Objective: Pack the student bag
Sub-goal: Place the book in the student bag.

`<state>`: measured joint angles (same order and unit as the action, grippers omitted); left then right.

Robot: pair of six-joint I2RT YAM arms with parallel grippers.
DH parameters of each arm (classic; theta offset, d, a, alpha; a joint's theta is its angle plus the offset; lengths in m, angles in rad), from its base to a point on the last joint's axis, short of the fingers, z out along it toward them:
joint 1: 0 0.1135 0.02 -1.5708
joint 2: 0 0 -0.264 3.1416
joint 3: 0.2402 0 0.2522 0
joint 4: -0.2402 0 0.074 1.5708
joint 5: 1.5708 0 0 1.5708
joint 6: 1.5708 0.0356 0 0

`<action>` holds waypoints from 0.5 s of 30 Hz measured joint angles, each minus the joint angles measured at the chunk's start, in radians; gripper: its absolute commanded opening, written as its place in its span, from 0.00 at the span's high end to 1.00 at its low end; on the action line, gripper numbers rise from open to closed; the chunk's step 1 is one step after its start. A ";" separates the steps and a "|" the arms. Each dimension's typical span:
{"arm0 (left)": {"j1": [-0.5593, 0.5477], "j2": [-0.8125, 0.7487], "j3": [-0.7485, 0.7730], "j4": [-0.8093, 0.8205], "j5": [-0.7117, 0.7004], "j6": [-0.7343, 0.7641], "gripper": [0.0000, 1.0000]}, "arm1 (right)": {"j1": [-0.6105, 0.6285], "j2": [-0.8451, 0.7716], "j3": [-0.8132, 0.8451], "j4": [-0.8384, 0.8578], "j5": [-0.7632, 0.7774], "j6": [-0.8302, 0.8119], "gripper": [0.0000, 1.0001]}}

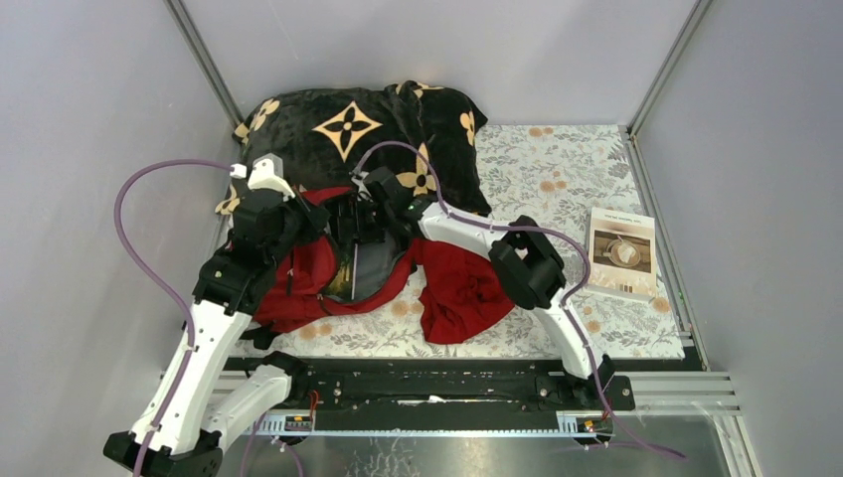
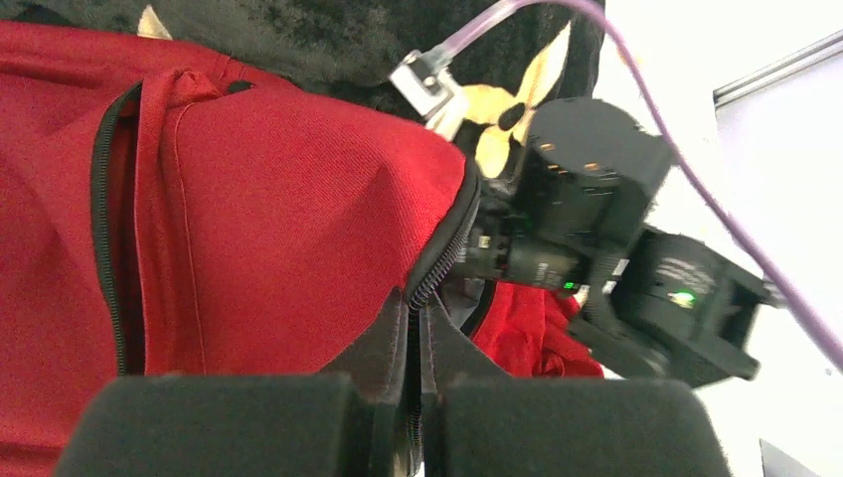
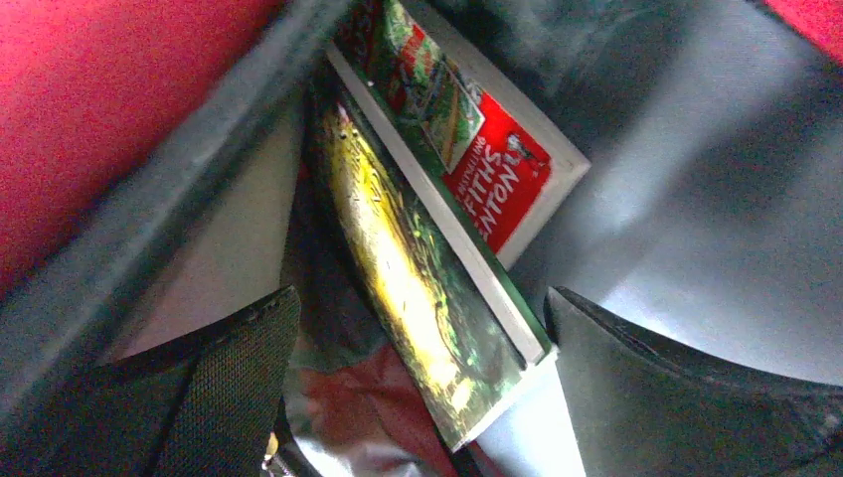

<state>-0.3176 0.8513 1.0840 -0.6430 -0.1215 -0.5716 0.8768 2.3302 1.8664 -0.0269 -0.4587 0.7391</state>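
Observation:
The student bag point(image 1: 298, 288) is a red backpack lying at the left of the table, its top unzipped and its grey lining point(image 3: 696, 179) showing. My left gripper point(image 2: 418, 313) is shut on the bag's black zipper edge point(image 2: 447, 248) and holds that side of the mouth up. In the top view the left gripper point(image 1: 318, 217) is at the bag's upper left rim. My right gripper point(image 1: 366, 234) reaches into the opening. Its fingers point(image 3: 224, 373) stand wide open inside the bag. A green-and-yellow book point(image 3: 427, 298) lies between them, with a red-labelled book point(image 3: 477, 149) behind it.
A black plush blanket with tan flowers point(image 1: 358, 124) lies bunched behind the bag. A dark-red cloth point(image 1: 462, 288) is crumpled right of the bag under the right arm. Another book point(image 1: 623, 253) rests at the right edge of the floral table cover point(image 1: 557, 169).

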 measured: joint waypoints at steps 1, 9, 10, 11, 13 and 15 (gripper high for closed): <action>0.000 -0.001 -0.006 0.002 -0.001 -0.003 1.00 | 0.000 -0.021 0.000 -0.031 0.026 -0.021 0.00; 0.000 -0.001 -0.029 0.018 -0.002 -0.014 1.00 | 0.000 -0.214 -0.039 -0.220 0.256 -0.153 0.00; 0.000 0.000 -0.032 0.023 -0.002 -0.014 1.00 | 0.000 -0.251 -0.067 -0.229 0.299 -0.166 0.00; 0.000 0.002 -0.036 0.026 -0.002 -0.013 1.00 | 0.000 -0.298 -0.107 -0.236 0.352 -0.177 0.00; 0.000 0.010 -0.050 0.034 -0.002 -0.010 1.00 | -0.006 -0.423 -0.238 -0.228 0.470 -0.199 0.00; 0.000 0.027 -0.074 0.052 0.005 -0.005 1.00 | -0.029 -0.594 -0.407 -0.229 0.580 -0.218 0.00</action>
<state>-0.3180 0.8780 1.0103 -0.5911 -0.1169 -0.5762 0.8474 1.7363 1.4593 -0.2558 0.1215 0.5209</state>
